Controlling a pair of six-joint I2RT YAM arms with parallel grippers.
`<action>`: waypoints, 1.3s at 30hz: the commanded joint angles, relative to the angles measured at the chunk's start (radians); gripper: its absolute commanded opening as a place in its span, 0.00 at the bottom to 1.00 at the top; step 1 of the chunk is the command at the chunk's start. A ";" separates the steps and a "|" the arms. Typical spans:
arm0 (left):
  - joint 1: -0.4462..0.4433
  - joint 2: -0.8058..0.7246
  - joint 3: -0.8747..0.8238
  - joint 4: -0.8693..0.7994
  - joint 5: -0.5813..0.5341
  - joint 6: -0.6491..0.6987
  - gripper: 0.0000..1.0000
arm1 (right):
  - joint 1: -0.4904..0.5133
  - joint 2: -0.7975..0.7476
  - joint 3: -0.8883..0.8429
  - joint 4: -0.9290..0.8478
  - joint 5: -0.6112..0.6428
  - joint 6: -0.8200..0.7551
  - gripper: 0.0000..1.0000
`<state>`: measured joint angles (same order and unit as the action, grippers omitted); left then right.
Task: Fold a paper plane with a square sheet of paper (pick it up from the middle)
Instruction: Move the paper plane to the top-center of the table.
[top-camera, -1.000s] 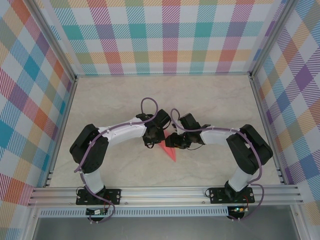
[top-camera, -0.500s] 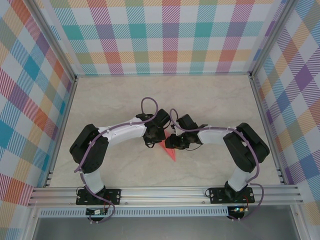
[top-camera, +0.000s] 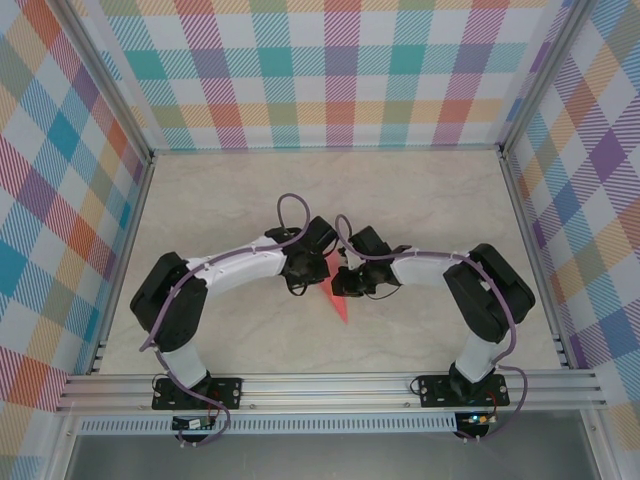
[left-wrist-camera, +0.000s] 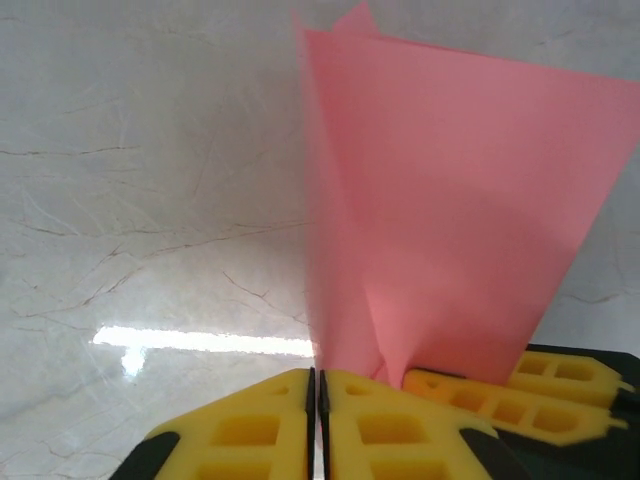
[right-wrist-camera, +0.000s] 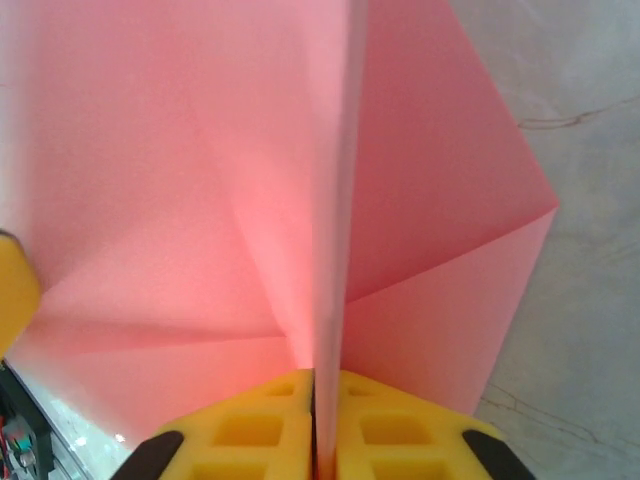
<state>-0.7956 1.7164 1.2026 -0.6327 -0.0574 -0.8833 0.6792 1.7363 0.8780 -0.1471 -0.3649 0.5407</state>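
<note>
From where I'm standing, the pink paper (top-camera: 338, 300) is sitting low over the middle of the table (top-camera: 420, 200), its sharp tip pointing back toward the arm bases. It is looking well along to me. It is already creased into a narrow, pointed shape with a raised centre ridge and sloping flaps on either side. I'd guess the wings are waiting to be flattened and evened out.

Just beyond the tip, the two arms are meeting over it. The right gripper (right-wrist-camera: 318, 385) is pinching that centre ridge, its yellow pads pressing together with the fold running straight into the seam. The left gripper (left-wrist-camera: 315, 385) is showing its pads practically touching too, and a folded edge seems to be slipping in between them.
</note>
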 joint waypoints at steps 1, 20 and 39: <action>0.002 -0.100 -0.028 0.034 -0.001 -0.005 0.17 | 0.011 -0.044 0.049 -0.097 0.046 -0.013 0.08; 0.116 -0.473 -0.334 0.050 -0.120 -0.091 0.30 | 0.031 0.105 0.378 -0.494 0.457 0.058 0.11; 0.150 -0.479 -0.373 0.077 -0.088 -0.092 0.31 | 0.043 0.176 0.340 -0.443 0.458 0.081 0.19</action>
<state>-0.6575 1.2331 0.8383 -0.5690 -0.1539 -0.9733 0.7147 1.8935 1.2350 -0.5838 0.0792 0.6136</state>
